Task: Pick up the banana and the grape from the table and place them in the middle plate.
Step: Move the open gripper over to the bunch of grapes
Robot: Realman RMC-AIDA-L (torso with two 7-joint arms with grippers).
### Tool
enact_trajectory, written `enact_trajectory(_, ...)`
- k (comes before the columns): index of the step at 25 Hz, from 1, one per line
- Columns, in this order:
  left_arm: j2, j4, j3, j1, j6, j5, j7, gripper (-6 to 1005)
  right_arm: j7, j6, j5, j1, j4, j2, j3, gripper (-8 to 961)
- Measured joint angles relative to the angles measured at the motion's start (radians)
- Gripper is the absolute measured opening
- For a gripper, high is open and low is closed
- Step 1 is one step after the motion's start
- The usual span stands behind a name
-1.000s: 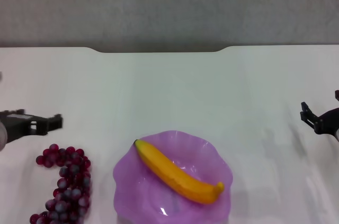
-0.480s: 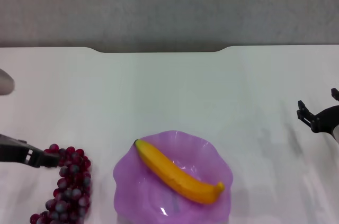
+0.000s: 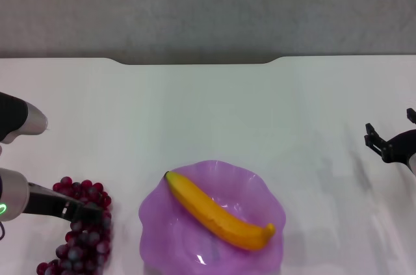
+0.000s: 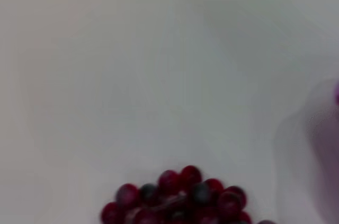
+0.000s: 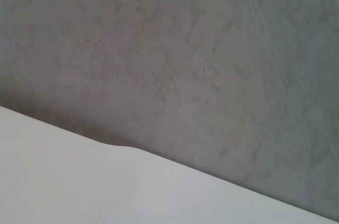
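Note:
The banana (image 3: 218, 213) lies slantwise in the purple scalloped middle plate (image 3: 153, 220), at the near middle of the white table (image 3: 214, 112). The grape bunch (image 3: 81, 233) lies on the table to the left of the plate. My left gripper (image 3: 88, 212) reaches in from the left edge, and its dark tip is over the top part of the bunch. The left wrist view shows the grape bunch (image 4: 180, 197) close below and the plate's edge (image 4: 328, 144) to one side. My right gripper (image 3: 391, 129) hangs open and empty at the far right, away from the plate.
The table's far edge has a notch (image 3: 195, 62) and a grey wall (image 3: 208, 8) stands behind it. The right wrist view shows only that edge (image 5: 122, 147) and the wall. Bare white tabletop lies between the plate and the right gripper.
My left gripper has moved toward the near edge and to the right, from beside the bunch to over its top. The right gripper has hardly moved. The banana and plate are unchanged.

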Motion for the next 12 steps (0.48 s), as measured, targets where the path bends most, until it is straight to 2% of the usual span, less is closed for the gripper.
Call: enact_trajectory(12,0.002,-0.152,-0.018,-0.048,0.075,-0.043,0.027,890,-0.002,0.0,-0.001,0.0,0.0,0.0,0.0,885)
